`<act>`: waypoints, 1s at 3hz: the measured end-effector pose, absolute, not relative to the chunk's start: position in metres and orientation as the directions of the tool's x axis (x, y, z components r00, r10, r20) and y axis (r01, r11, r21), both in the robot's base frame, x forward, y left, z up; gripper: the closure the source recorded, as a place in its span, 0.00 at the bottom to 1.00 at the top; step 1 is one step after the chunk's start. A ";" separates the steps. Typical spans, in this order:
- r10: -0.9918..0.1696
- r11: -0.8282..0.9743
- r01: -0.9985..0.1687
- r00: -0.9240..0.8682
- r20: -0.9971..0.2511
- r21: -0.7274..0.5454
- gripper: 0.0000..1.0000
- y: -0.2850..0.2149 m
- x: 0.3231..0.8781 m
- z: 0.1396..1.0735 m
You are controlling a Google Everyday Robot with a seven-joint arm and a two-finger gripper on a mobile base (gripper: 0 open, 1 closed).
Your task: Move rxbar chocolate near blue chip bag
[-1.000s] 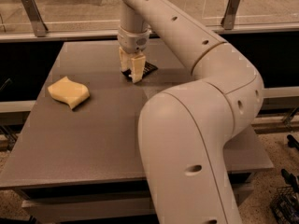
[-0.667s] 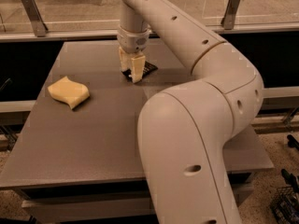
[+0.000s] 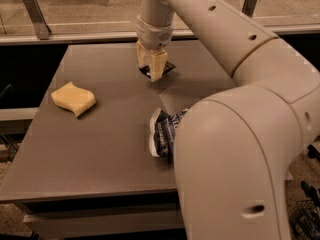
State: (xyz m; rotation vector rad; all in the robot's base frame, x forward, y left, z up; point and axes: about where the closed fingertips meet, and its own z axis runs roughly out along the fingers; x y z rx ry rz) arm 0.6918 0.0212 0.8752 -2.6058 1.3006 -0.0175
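Note:
The rxbar chocolate (image 3: 166, 68), a small flat black wrapper, is at the far middle of the grey table (image 3: 100, 149). My gripper (image 3: 152, 70) points down on it, and its fingers (image 3: 157, 65) are closed on the bar's middle, just above the tabletop. The blue chip bag (image 3: 162, 132), crinkled dark blue with white edges, lies nearer the front. My own arm hides its right part. The bag is about a hand's length in front of the gripper.
A pale yellow wavy sponge (image 3: 73, 98) lies on the table's left side. A railing with metal posts (image 3: 34, 15) runs behind the table. My large arm link (image 3: 235, 174) covers the table's right front.
The gripper and the bar have shifted slightly right and up off the table. The big arm link has swung right, uncovering the blue chip bag. The sponge has not moved.

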 end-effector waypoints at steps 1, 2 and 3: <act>-0.788 -0.581 -0.781 0.610 -0.082 -0.227 1.00 0.006 0.680 0.887; -0.787 -0.581 -0.779 0.612 -0.080 -0.237 1.00 -0.008 0.667 0.897; -0.780 -0.584 -0.772 0.619 -0.092 -0.248 1.00 -0.023 0.649 0.912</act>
